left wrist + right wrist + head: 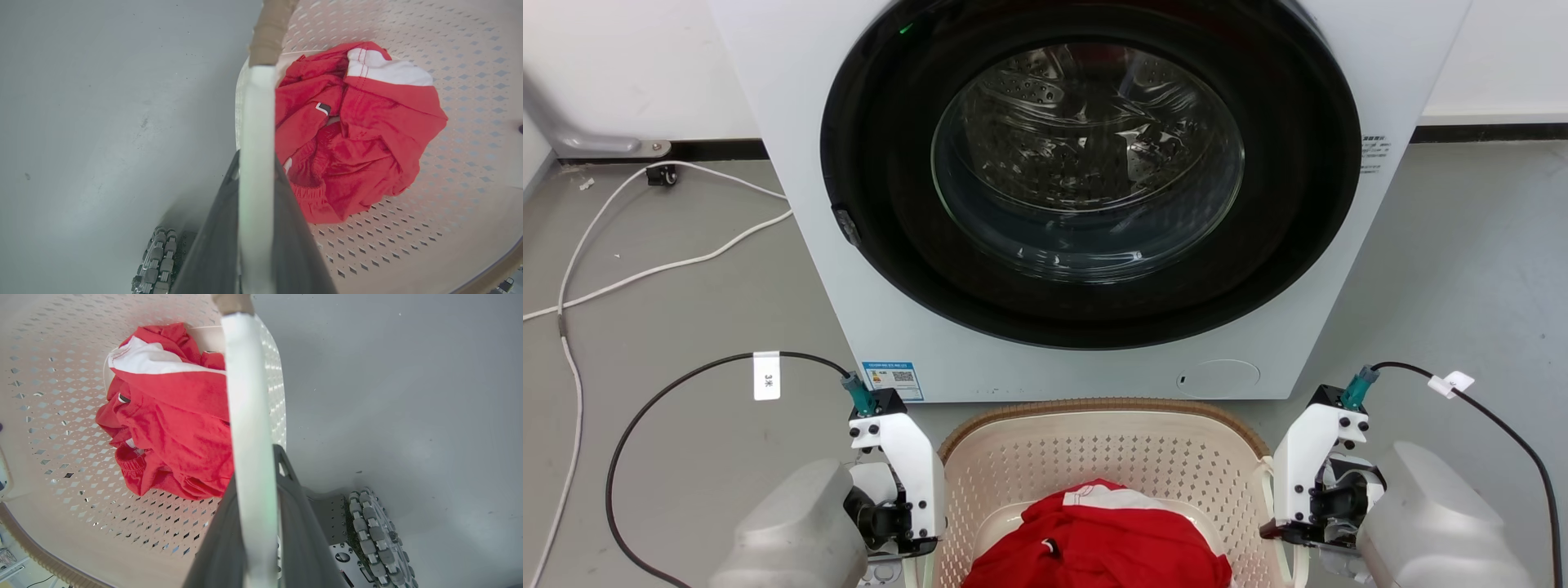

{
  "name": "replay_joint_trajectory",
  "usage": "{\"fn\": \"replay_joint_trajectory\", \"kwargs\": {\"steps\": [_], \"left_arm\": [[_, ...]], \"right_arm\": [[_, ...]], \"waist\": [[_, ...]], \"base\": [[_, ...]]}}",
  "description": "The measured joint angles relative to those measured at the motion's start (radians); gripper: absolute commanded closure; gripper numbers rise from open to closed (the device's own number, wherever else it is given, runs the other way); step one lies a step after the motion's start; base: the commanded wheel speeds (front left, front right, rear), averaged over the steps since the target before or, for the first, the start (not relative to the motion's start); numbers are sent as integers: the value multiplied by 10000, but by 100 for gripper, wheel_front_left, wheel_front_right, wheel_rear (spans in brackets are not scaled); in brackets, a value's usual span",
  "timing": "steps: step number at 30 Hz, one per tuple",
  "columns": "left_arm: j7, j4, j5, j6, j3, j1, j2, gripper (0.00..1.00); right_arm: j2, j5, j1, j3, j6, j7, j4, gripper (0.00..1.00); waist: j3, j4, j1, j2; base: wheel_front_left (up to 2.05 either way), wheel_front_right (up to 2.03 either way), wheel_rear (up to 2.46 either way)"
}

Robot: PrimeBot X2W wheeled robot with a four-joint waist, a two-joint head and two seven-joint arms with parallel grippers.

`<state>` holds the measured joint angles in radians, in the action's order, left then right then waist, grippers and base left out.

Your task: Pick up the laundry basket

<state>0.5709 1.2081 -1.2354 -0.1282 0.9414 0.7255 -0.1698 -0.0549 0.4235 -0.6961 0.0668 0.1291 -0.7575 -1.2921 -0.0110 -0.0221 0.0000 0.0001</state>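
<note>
The laundry basket [1103, 406], cream with perforated walls and a brown woven-look rim, sits low in the head view right in front of the washing machine. A crumpled red and white garment [1094, 539] lies inside it. My left gripper [900, 523] is at its left side and my right gripper [1311, 510] at its right side. In the left wrist view the dark fingers [220, 228] are shut on the white side handle [255, 122] beside the basket wall [449, 61]. In the right wrist view the fingers [298, 522] clamp the other white handle [245, 396] next to the wall [61, 355].
The white washing machine [849, 269] with its round glass door closed stands just behind the basket. White cables [645, 269] trail over the grey floor at the left. My base's roller wheels [157, 261] [376, 535] are close under the basket's sides.
</note>
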Motion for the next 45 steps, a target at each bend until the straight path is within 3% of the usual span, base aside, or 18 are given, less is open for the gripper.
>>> {"fn": "replay_joint_trajectory", "kwargs": {"steps": [45], "left_arm": [[-259, 17, -265, 0, 232, -3, -25, 100]], "right_arm": [[-8, 265, 44, 104, 0, 8, 0, 100]], "waist": [[9, -51, 0, 0]], "base": [[0, 0, 0]]}}
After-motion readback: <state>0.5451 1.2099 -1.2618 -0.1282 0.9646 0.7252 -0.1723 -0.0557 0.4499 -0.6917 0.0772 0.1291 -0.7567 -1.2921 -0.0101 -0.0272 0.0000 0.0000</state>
